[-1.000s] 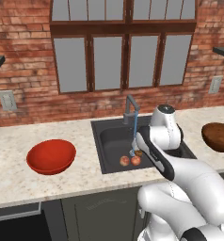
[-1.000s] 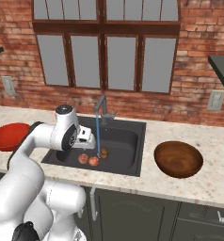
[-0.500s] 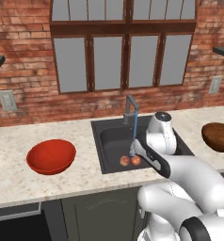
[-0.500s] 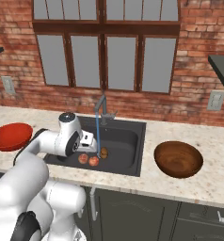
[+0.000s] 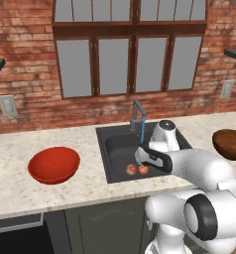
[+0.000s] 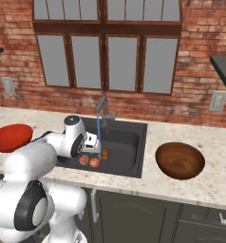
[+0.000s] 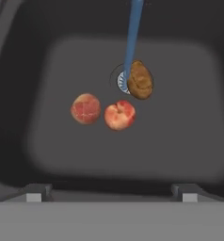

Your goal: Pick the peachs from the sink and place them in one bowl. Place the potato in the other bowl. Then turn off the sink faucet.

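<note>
Sink [image 7: 198, 141] holds all three items on its dark floor. Reddish-pink peach [image 7: 85, 108] and paler peach [image 7: 119, 115] lie just beside each other, edges touching or nearly so; in the hand view the pink one sits to the left. Potato [image 7: 140, 79] rests at the round drain [image 7: 120, 81], partly covering it, near the paler peach but apart from it. Blue water stream [image 7: 132, 35] runs down from the top of the hand view and lands at the drain against the potato's edge, so the faucet [image 5: 137, 113] is running.

Hand [image 7: 111, 192] hangs above the near side of the basin, looking down into it. Its two finger tips [image 7: 34, 192] show at the bottom of the hand view, set wide apart, nothing between them; the fruits lie below and beyond them, none touched. In the left base view the hand [image 5: 141, 155] sits low over the sink just above the two peaches [image 5: 131, 169] [image 5: 143, 169]. In the right base view the hand [image 6: 93, 142] is beside the stream, with the peaches [image 6: 83, 160] [image 6: 94, 162] and the potato [image 6: 105, 154] below it.

Red bowl [image 5: 54, 165] stands on the table [image 5: 21, 188] left of the sink, well apart from it, nothing in it. Brown wooden bowl [image 6: 180, 160] stands on the table right of the sink, also with nothing inside. Brick wall with a window [image 5: 130, 49] runs behind the table.
</note>
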Available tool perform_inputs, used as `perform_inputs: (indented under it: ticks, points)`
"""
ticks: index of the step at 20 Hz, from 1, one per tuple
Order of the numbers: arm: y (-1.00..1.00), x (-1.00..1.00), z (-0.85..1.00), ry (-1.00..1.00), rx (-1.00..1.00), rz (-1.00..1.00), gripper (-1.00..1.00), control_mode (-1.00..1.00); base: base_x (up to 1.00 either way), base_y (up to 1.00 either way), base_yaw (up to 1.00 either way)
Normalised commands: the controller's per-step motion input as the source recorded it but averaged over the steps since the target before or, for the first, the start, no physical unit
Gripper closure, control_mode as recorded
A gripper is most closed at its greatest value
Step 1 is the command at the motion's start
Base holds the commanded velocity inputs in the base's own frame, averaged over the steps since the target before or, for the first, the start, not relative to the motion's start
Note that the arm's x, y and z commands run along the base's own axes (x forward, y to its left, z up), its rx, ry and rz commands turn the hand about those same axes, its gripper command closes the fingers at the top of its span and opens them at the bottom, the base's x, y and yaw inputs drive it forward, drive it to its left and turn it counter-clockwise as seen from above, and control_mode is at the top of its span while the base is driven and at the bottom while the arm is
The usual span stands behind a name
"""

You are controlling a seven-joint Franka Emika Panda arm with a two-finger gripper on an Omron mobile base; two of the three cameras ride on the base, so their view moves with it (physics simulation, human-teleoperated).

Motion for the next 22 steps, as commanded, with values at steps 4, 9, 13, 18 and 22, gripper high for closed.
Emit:
perform_inputs:
  ticks: [4,9,13,18,22]
  points:
    - [-0.03,0.24,-0.15,0.00,0.00,-0.01,-1.00,-1.00,0.00,0.00,0.00]
    - [-0.04,0.18,-0.18,0.00,0.00,0.00,-1.00,-1.00,0.00,0.00,0.00]
    - [0.00,0.14,-0.21,0.00,0.00,-0.01,-1.00,-1.00,0.00,0.00,0.00]
    - [0.00,0.14,-0.27,0.00,0.00,-0.01,-1.00,-1.00,0.00,0.00,0.00]
    - [0.00,0.17,-0.29,0.00,0.00,-0.01,-1.00,-1.00,0.00,0.00,0.00]
